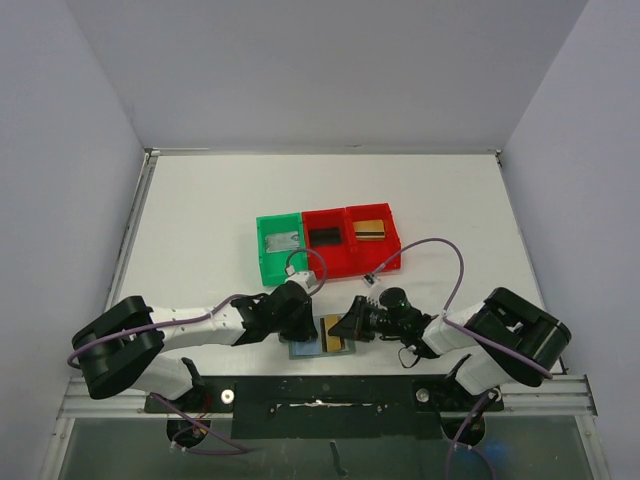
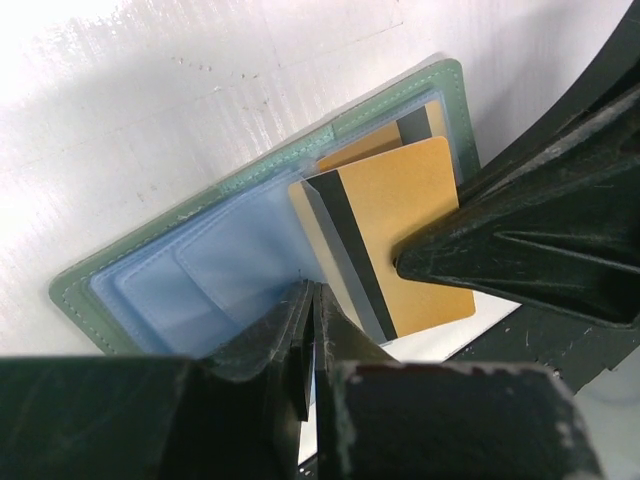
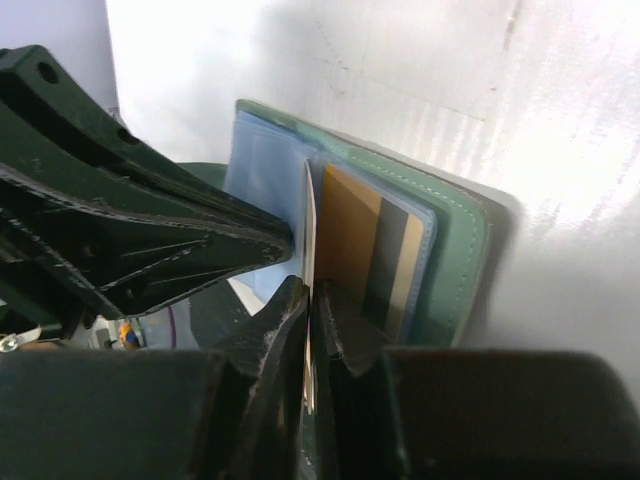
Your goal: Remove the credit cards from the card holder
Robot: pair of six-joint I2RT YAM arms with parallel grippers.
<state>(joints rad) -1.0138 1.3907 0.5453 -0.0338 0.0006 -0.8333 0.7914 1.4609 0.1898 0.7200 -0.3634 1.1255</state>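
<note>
The card holder [image 1: 303,350] lies open near the table's front edge, with a green rim and blue clear sleeves [image 2: 190,280]. A gold credit card [image 2: 405,215] with a dark stripe sticks halfway out of a sleeve. My right gripper [image 3: 312,292] is shut on this card, which shows edge-on [image 3: 309,225] between its fingers. My left gripper [image 2: 312,295] is shut, with its tips resting on the blue sleeve beside the card. Another gold card [image 3: 350,235] sits inside the sleeve behind. In the top view the two grippers [image 1: 306,322] [image 1: 347,328] meet over the holder.
Three open bins stand behind the holder: a green bin [image 1: 266,262] holding a silver-grey card [image 1: 285,240], a red bin [image 1: 335,264] holding a black card [image 1: 325,237], and a red bin [image 1: 392,248] holding a gold card [image 1: 370,230]. The table's front rail is just in front of the holder.
</note>
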